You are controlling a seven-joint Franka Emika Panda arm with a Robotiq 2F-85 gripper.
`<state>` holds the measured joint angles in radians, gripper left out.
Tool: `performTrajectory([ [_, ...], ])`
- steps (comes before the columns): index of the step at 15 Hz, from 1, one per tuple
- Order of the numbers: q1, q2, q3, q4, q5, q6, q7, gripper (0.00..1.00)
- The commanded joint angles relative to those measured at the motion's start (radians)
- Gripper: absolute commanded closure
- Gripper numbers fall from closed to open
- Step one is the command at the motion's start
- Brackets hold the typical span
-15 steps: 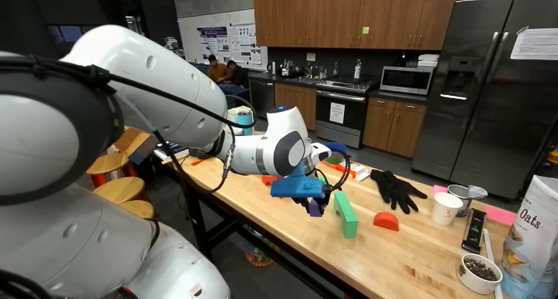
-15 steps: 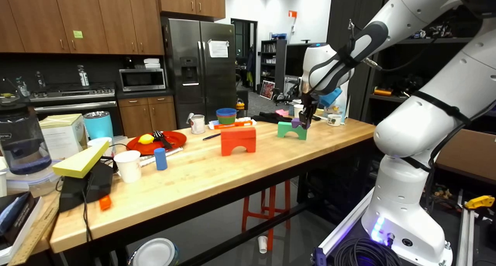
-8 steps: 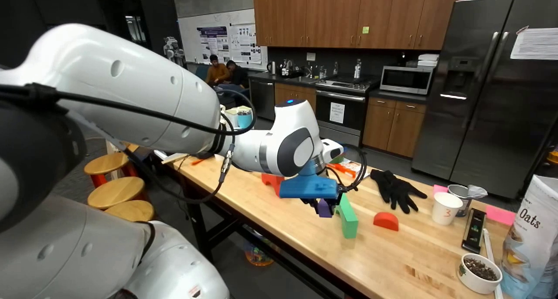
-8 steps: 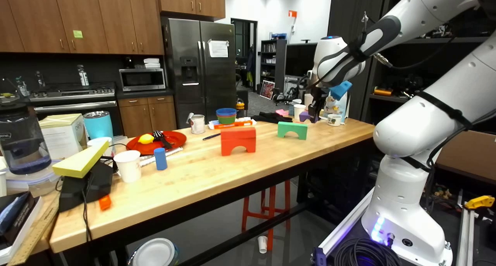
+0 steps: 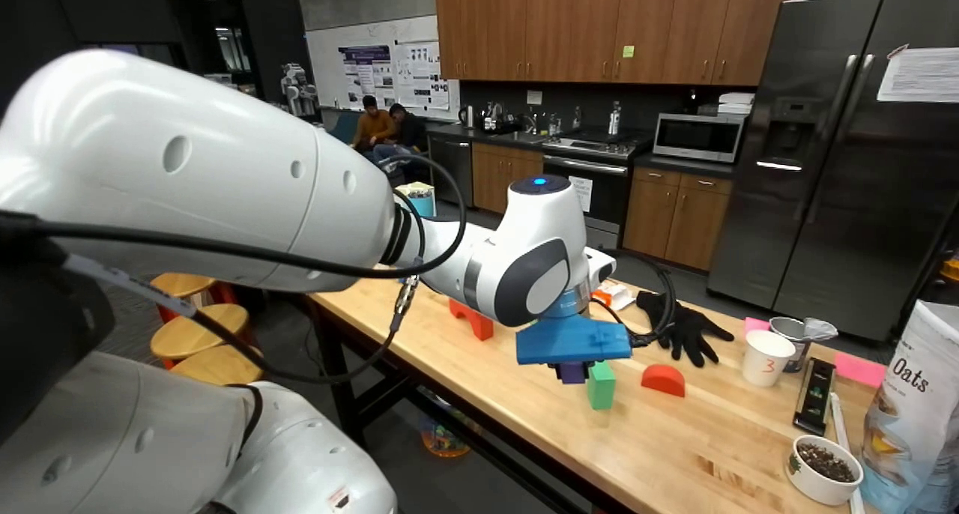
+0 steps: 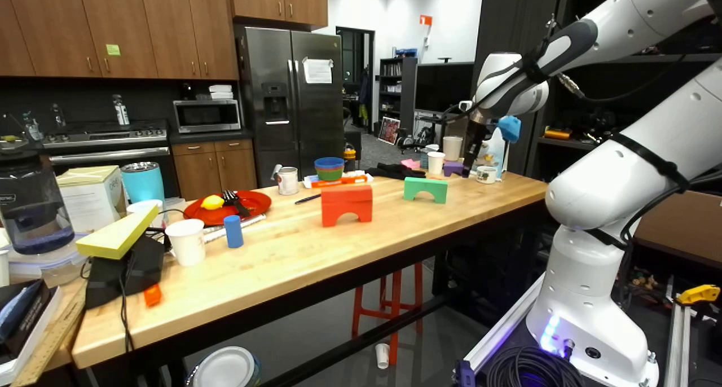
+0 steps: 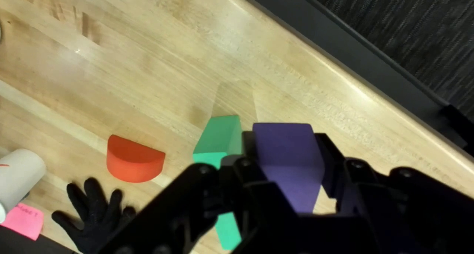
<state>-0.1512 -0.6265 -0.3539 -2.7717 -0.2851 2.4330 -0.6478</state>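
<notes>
My gripper [image 7: 287, 141] is shut on a purple block [image 7: 290, 183], with one black finger on each side. The purple block also shows under the blue wrist cover [image 5: 573, 340] in an exterior view [image 5: 573, 372], and beside the fingers [image 6: 470, 164] in an exterior view [image 6: 452, 168]. It is held above the wooden table. A green arch block [image 6: 425, 189] stands on the table close by; in the wrist view [image 7: 218, 135] it is left of and below the held block, partly hidden by the gripper. A red half-round block [image 7: 135, 161] lies farther left.
A red arch block [image 6: 347, 203] stands farther along the table [image 6: 271, 274]. A black glove [image 5: 685, 330], a white cup [image 5: 768, 358], a bowl of dark bits [image 5: 824, 473] and an oats bag [image 5: 910, 409] are also there. The table's edge [image 7: 333, 67] runs near the gripper.
The arm has carried the purple block rightward in both exterior views, from overlapping the green arch to clear of it in an exterior view. The wrist has turned. The blocks on the table have not moved.
</notes>
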Motion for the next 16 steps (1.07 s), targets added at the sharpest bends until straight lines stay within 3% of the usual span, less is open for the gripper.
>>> performTrajectory([
  [1,0.013,-0.024,-0.061,0.0,0.025,-0.036,-0.176,0.84],
  [9,-0.035,-0.017,-0.006,0.0,-0.022,-0.133,-0.322,0.84],
  [10,-0.034,0.002,-0.015,0.0,-0.001,-0.106,-0.304,0.59],
  [15,-0.032,0.001,0.0,0.0,-0.003,-0.118,-0.312,0.59],
  [16,-0.032,0.001,0.0,0.0,-0.003,-0.119,-0.312,0.84],
])
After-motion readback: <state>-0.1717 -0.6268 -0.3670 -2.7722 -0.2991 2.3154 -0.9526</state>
